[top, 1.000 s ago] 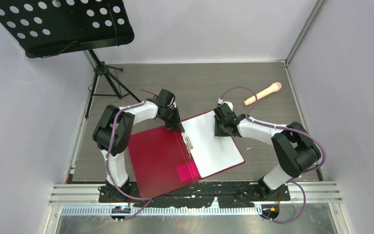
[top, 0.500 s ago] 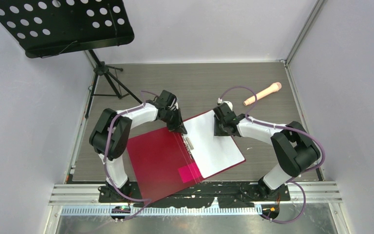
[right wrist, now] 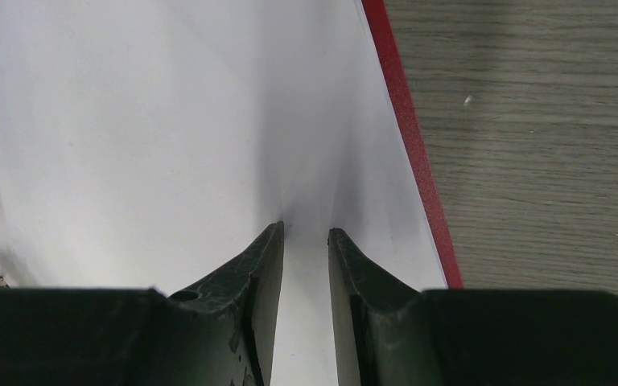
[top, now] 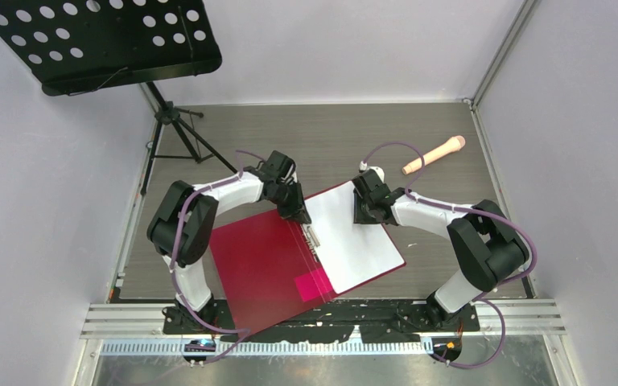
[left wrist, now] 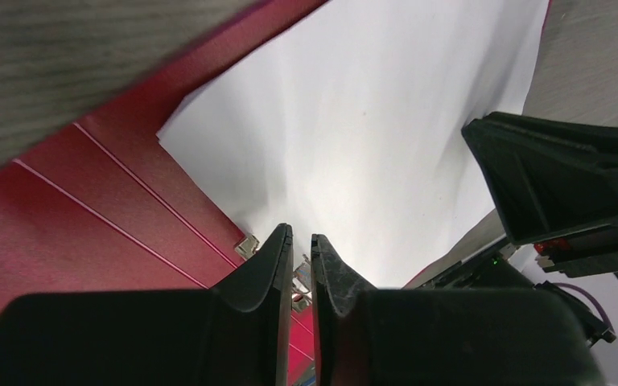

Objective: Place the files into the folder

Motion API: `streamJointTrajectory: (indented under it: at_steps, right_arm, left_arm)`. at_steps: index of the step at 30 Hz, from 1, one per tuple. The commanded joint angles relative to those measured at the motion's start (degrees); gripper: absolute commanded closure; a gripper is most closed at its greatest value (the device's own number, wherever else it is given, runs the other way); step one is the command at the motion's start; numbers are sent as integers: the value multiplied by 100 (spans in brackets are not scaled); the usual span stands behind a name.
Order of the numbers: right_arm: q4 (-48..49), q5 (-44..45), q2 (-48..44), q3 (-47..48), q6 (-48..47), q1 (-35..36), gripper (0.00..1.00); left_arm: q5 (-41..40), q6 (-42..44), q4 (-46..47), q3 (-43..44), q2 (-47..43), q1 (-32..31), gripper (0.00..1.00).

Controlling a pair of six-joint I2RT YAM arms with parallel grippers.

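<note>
Now, files (top: pixel 354 241) on the open folder's (top: pixel 257 265) right half are touched by the narrowly parted right gripper (right wrist: pixel 306 230); the left gripper (left wrist: pixel 302 234) is barely parted.

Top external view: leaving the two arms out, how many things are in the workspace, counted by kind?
red folder: 1
stack of white files: 1
microphone: 1
music stand: 1
Total: 4

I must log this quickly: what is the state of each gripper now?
Left gripper: jaws almost closed above the metal clip; a grip cannot be told.
Right gripper: jaws partly open, holding nothing, over the files.
</note>
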Motion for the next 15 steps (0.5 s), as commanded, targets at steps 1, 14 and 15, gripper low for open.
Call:
streamJointTrajectory:
  at_steps: [1, 14, 15]
  right_arm:
    - [-53, -12, 195, -41, 43, -6, 67]
    - [-20, -22, 288, -47, 47, -5, 67]
    - [-14, -22, 301, -45, 54, -5, 67]
  left_arm:
    - [-225, 220, -138, 321, -139, 171, 86]
    - [-214, 281, -62, 197, 8, 83, 87]
    - [-229, 264, -60, 187, 2, 45, 88]
